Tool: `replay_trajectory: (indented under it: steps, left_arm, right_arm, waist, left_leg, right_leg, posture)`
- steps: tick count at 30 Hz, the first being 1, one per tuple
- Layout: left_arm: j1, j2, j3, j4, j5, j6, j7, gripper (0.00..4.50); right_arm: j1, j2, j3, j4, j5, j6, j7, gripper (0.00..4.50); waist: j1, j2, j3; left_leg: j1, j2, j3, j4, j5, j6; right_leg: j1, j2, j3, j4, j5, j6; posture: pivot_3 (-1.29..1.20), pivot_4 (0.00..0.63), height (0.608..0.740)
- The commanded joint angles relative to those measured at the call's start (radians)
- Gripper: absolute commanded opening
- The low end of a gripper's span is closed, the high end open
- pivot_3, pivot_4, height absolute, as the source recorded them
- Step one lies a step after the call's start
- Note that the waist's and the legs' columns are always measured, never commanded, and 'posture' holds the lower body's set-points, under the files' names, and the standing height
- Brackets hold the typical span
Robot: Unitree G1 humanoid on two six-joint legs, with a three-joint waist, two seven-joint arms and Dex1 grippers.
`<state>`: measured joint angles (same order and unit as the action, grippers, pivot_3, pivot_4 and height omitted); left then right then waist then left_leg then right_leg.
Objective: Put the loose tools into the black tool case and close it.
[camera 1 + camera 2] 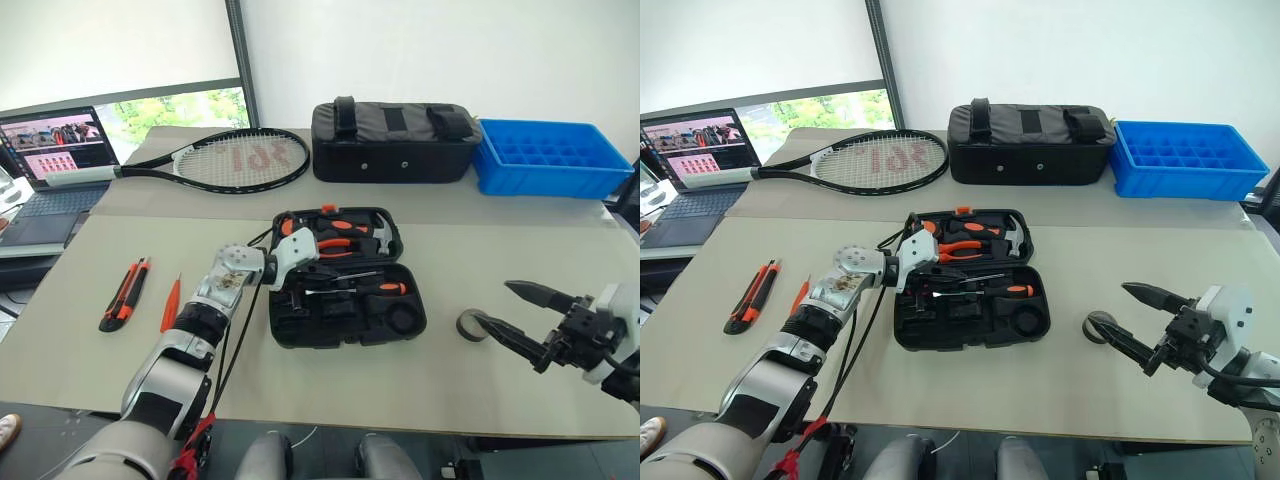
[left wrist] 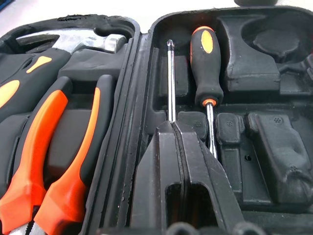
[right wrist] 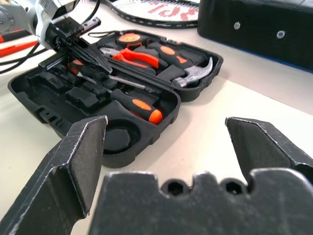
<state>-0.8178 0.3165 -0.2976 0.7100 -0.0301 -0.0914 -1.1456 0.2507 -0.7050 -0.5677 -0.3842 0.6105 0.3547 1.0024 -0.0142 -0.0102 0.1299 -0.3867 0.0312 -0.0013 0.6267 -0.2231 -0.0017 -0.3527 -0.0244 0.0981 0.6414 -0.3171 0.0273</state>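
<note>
Black tool case (image 1: 345, 318) lying open, orange-handled tools slotted; left gripper (image 2: 182, 147) pinching screwdriver shaft (image 2: 170, 81); right gripper (image 1: 520, 312) gaping empty

Bright even daylight, soft faint shadows, sharp head views, sharp wrist-view foregrounds

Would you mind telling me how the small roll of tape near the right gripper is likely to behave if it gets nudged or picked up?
The roll of tape lies flat on the table, so a nudge should slide it rather than roll it. It looks small, probably light, and may skid away from a single fingertip. Its ring shape suggests a stiff grip across the rim, which the open right gripper looks wide enough to span.
</note>
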Motion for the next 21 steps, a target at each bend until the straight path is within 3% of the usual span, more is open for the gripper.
replay_trajectory:
  steps: [1, 8, 13, 15, 20, 21]
  left_arm:
    - [-0.011, -0.012, -0.04, 0.081, 0.075, -0.021, 0.025, 0.03]
    - [-0.013, -0.024, -0.086, 0.143, 0.139, -0.053, 0.011, 0.03]
    - [-0.004, -0.003, 0.023, 0.068, 0.06, -0.051, 0.068, 0.03]
    - [0.02, 0.027, 0.095, -0.032, 0.002, -0.008, 0.083, 0.03]
    - [0.179, 0.12, 0.322, -0.475, -0.147, 0.308, 0.238, 0.03]
    - [0.24, 0.141, 0.376, -0.572, -0.155, 0.367, 0.296, 0.53]
  right_arm:
    - [0.008, -0.027, -0.031, -0.038, 0.023, -0.006, 0.004, 4.5]
    - [-0.001, -0.05, -0.011, -0.035, 0.027, -0.006, 0.01, 4.5]
    - [-0.072, -0.057, 0.025, -0.05, 0.071, 0.016, 0.007, 4.5]
    - [-0.115, -0.054, 0.062, -0.054, 0.082, 0.022, 0.006, 4.5]
    - [-0.223, -0.055, 0.175, -0.027, 0.081, 0.026, 0.039, 4.5]
    - [-0.251, -0.057, 0.2, -0.01, 0.072, 0.017, 0.051, 4.5]
  waist:
    - [0.001, 0.001, -0.001]
    - [0.0, 0.002, -0.004]
    - [-0.001, 0.003, -0.004]
    - [-0.004, 0.002, -0.004]
    - [-0.029, 0.003, -0.002]
    - [-0.031, 0.003, -0.003]
  left_leg:
    - [0.0, 0.0, 0.0, 0.0, 0.0, 0.0]
    - [0.001, 0.0, 0.0, 0.001, 0.0, 0.0]
    - [0.001, 0.0, 0.0, 0.002, 0.0, 0.0]
    - [0.001, 0.0, 0.0, 0.002, 0.0, -0.001]
    - [-0.001, 0.004, -0.002, 0.0, 0.001, -0.001]
    - [-0.001, 0.004, -0.002, 0.0, 0.001, -0.001]
  right_leg:
    - [0.001, 0.0, 0.0, 0.0, 0.0, 0.0]
    - [0.004, 0.0, 0.0, 0.001, 0.0, 0.001]
    - [0.004, 0.0, 0.0, 0.002, 0.0, 0.002]
    - [0.003, 0.0, 0.0, 0.003, 0.0, 0.002]
    - [-0.001, 0.003, 0.0, 0.005, 0.0, 0.001]
    - [-0.002, 0.003, 0.0, 0.005, 0.0, 0.001]
  posture:
    - [0.0, 0.15, 0.707]
    - [0.0, 0.15, 0.707]
    - [0.0, 0.15, 0.707]
    - [0.0, 0.15, 0.707]
    - [0.0, 0.15, 0.707]
    - [0.0, 0.15, 0.707]
